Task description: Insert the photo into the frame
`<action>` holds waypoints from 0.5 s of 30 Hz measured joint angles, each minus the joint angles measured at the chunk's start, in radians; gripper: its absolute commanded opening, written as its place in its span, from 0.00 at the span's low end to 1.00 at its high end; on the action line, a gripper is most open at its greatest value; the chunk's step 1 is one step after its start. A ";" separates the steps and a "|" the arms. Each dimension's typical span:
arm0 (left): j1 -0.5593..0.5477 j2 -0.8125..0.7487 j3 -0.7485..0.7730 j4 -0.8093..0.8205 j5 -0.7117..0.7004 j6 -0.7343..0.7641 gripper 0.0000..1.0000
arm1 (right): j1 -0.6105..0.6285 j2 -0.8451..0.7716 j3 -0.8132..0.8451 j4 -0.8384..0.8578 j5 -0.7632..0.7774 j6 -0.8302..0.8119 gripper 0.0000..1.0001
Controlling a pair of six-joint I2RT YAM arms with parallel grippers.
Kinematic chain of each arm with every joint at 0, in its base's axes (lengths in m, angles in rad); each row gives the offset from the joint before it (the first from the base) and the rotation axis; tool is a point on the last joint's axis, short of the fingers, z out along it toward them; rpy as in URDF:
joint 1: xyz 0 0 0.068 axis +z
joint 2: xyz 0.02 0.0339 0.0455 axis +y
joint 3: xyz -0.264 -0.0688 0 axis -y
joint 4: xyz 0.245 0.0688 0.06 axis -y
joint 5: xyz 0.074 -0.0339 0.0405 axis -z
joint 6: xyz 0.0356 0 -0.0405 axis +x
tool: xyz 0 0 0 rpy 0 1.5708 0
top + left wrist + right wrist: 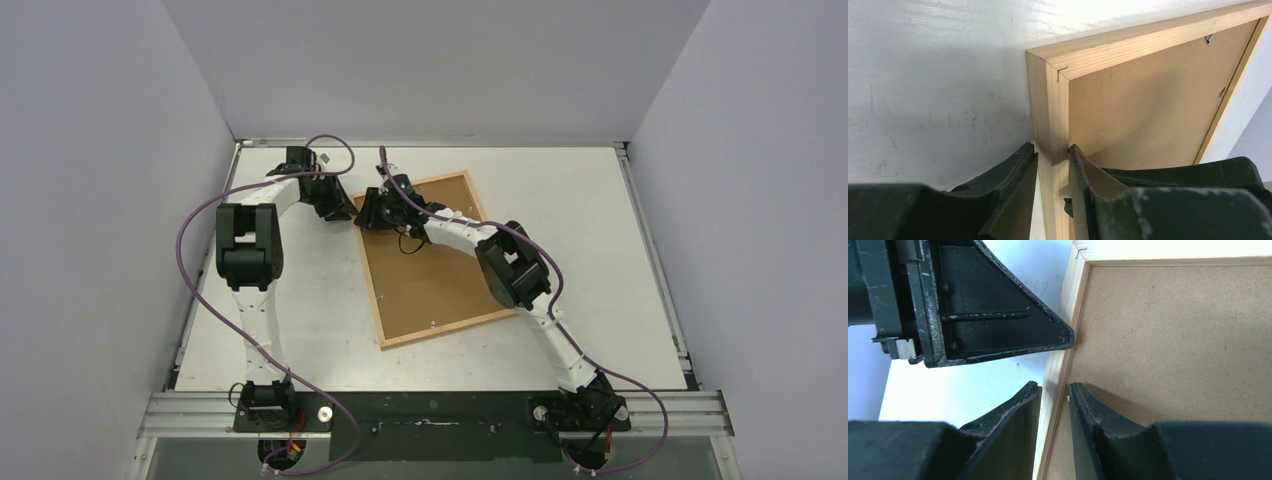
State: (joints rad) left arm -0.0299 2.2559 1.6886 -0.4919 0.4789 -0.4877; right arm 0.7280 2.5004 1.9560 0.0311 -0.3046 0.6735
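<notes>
The frame (450, 328) lies face down on the desk (600, 250), near the middle. Its brown backing board (430, 285) is seated inside the bars. The photo is not visible in any view, and whether it sits beneath the board cannot be told.

Judging by its thin pale-wood bars, the frame is light and rigid, though it may rack at the stapled corners. The board looks thin and likely to flex. Take hold across a bar, near a corner, never on the board.

Both arms meet at the left bar, near the far-left corner. The left gripper (1052, 155) has its fingers (1018, 170) pinching that bar, one on the outer face and one on the board side. The right gripper (1055, 390) straddles the same bar just beside it. Whether its fingers (1098, 415) press on the wood cannot be told.
</notes>
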 measured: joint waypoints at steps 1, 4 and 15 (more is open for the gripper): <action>0.000 0.001 0.001 -0.001 0.000 0.000 0.28 | 0.000 0.000 0.000 0.000 -0.005 0.000 0.29; -0.001 0.006 0.002 -0.002 0.004 0.000 0.28 | -0.001 0.000 0.002 -0.003 -0.022 0.000 0.29; -0.001 0.017 0.022 -0.023 0.006 0.002 0.25 | -0.002 0.001 0.002 -0.023 -0.076 -0.013 0.27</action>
State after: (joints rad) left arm -0.0307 2.2726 1.7103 -0.5144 0.4854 -0.4854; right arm 0.7265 2.5011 1.9575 0.0082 -0.3805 0.6609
